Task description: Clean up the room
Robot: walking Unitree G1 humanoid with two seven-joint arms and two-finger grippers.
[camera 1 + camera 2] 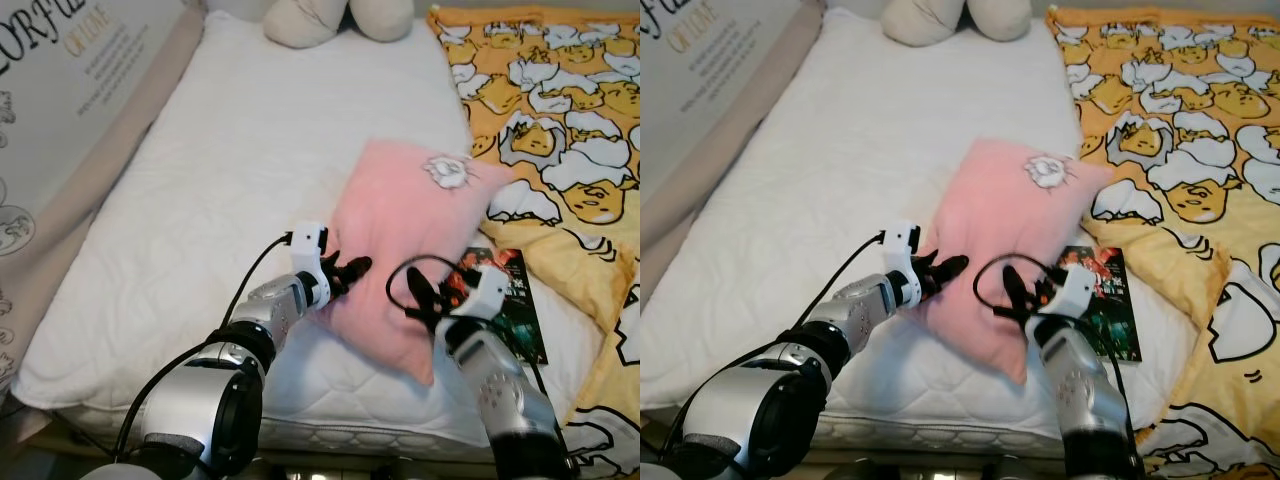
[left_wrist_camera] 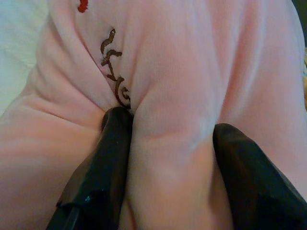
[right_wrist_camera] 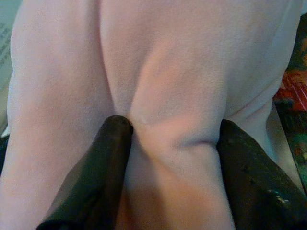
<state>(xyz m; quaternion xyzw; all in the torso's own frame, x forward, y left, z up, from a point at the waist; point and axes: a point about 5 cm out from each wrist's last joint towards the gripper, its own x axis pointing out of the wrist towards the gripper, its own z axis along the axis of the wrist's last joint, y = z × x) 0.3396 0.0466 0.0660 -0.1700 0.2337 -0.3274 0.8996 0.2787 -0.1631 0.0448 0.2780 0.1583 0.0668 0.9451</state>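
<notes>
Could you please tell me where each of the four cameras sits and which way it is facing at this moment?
Left eye: on the head, looking down at the bed; both silver arms hold the pink pillow.
Right eye: beside it, same scene, with the book and yellow blanket.
Left wrist: along the left gripper, pinching pillow fabric.
Right wrist: along the right gripper, likewise.
All four share the pillow.
</notes>
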